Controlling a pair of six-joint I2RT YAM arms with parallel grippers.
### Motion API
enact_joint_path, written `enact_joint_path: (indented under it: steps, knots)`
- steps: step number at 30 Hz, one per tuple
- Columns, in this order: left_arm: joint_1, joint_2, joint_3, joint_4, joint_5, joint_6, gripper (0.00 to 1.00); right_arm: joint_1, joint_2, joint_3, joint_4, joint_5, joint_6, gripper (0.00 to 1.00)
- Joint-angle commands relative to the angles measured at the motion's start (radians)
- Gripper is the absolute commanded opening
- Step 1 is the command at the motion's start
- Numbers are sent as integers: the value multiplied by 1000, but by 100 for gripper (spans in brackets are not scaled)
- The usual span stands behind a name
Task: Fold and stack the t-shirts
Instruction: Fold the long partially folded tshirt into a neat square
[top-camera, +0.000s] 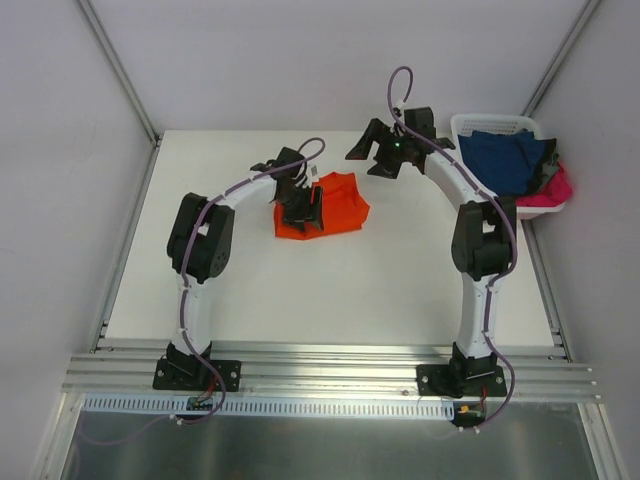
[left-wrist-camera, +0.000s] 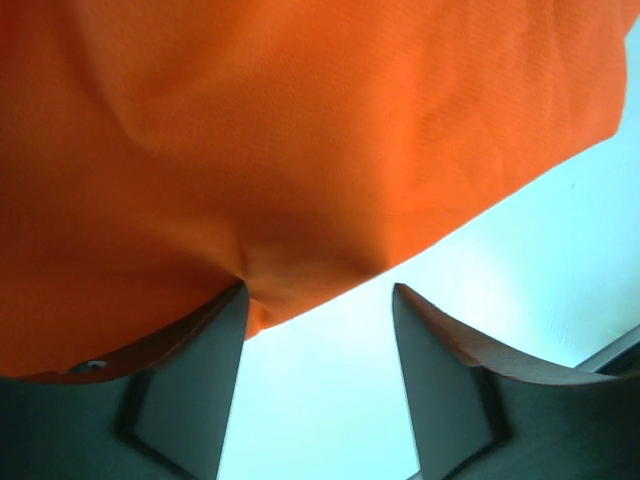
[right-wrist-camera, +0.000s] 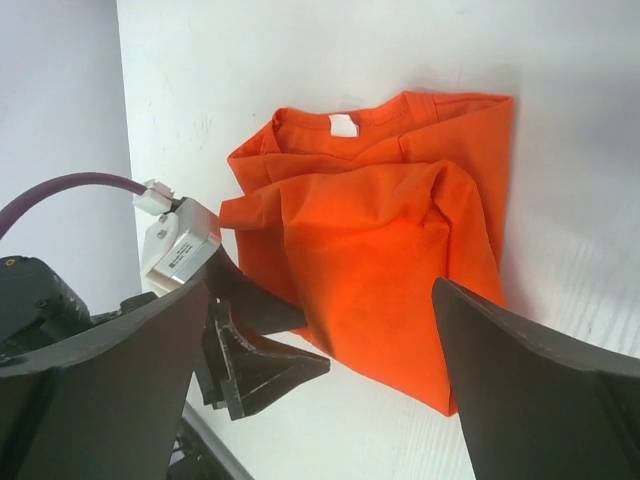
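An orange t-shirt (top-camera: 335, 205) lies roughly folded on the white table, collar and white label (right-wrist-camera: 343, 124) showing in the right wrist view. My left gripper (top-camera: 303, 212) sits low at the shirt's left edge. In the left wrist view, the orange t-shirt (left-wrist-camera: 300, 140) fills the top of the picture. There my left gripper (left-wrist-camera: 319, 290) stands open; one fingertip (left-wrist-camera: 225, 330) touches the hem and bare table shows between the jaws. My right gripper (top-camera: 382, 155) hovers wide open to the right of the shirt, holding nothing. A navy t-shirt (top-camera: 508, 160) and a pink t-shirt (top-camera: 553, 190) lie in the basket.
The white slotted basket (top-camera: 480, 123) stands at the table's back right corner, close behind the right arm. Grey walls enclose the table (top-camera: 300, 290) on the left, back and right. The left gripper's black fingers (right-wrist-camera: 255, 345) show in the right wrist view.
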Motion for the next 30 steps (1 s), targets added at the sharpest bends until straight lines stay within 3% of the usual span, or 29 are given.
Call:
enact_joint_path:
  steps: [1, 4, 7, 9, 13, 19, 30]
  knots:
    - [-28, -151, -53, -31, -44, 30, 61, 7, -94, -39, 9, -39, 18, 99]
    - [-45, -244, -55, -60, -153, 57, 89, -4, -112, -47, -4, -25, -10, 99]
    - [-43, -318, -53, -96, -241, 97, 99, -21, -134, -61, -24, -13, -19, 99]
    - [-23, -352, -50, -116, -294, 136, 99, -27, -141, -64, -44, -11, -31, 99]
    - [72, -363, -61, -126, -270, 136, 99, -28, -163, -96, -66, -1, -60, 98]
    - [254, -271, 3, -126, -19, 137, 85, -28, -169, -91, -149, 45, -154, 99]
    - [376, -36, 112, -84, 259, 90, 83, -27, -207, -125, -245, 151, -289, 99]
